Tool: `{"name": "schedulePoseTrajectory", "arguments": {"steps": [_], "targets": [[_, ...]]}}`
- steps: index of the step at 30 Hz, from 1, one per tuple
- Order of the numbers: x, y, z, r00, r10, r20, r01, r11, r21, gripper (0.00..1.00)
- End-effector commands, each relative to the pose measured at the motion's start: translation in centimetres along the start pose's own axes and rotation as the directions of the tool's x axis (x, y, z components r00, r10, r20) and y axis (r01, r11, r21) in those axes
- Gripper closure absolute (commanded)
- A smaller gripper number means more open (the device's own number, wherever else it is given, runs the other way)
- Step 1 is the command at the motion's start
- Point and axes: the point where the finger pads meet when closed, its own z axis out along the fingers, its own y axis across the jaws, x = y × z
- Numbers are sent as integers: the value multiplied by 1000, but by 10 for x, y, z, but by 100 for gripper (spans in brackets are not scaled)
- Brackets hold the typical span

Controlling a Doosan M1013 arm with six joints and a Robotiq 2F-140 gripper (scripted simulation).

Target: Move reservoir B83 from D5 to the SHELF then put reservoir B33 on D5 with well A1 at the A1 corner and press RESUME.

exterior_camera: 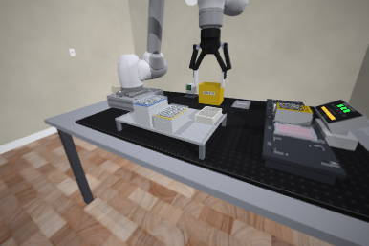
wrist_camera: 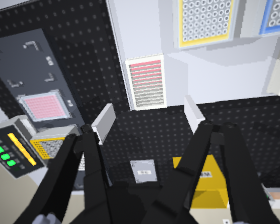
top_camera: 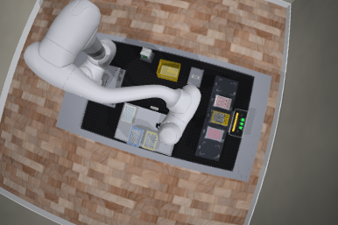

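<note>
Beige walls and a wood-block floor surround a grey table (exterior_camera: 143, 157) covered by a black perforated mat (exterior_camera: 239, 136). On the mat a low grey shelf (exterior_camera: 193, 133) is seen carrying 4 items: a pale tray, a blue-edged rack (exterior_camera: 149, 106), a yellow-edged rack (exterior_camera: 169, 114) and a white ribbed reservoir (exterior_camera: 209, 115) at the end nearest the deck. In the wrist view that reservoir (wrist_camera: 147, 83) is shown with red in its upper troughs.

The gripper (exterior_camera: 209, 71) is held above the reservoir at the shelf's end, fingers spread wide with nothing between them, its 2 pads (wrist_camera: 105, 122) apart in open air.

Behind it a yellow waste bin (exterior_camera: 211, 93) and a small grey plate (exterior_camera: 240, 104) are placed on the mat. To the side, well apart, the dark deck (exterior_camera: 296, 152) is set with a pink plate (top_camera: 221, 101), a yellow tip rack (top_camera: 220, 117) and a second pink plate (top_camera: 214, 134); its 2 end positions appear bare. A panel (exterior_camera: 336, 110) with 3 green lights stands beyond the deck.
</note>
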Motion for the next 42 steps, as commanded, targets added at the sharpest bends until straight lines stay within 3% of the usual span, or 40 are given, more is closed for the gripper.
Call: {"name": "schedulePoseTrajectory", "arguments": {"steps": [1, 42], "targets": [[-1, -4, -13, 1000, -2, 1, 2, 1000, 10, 23], [-1, -3, -71, 1000, -2, 1, 2, 1000, 10, 23]]}}
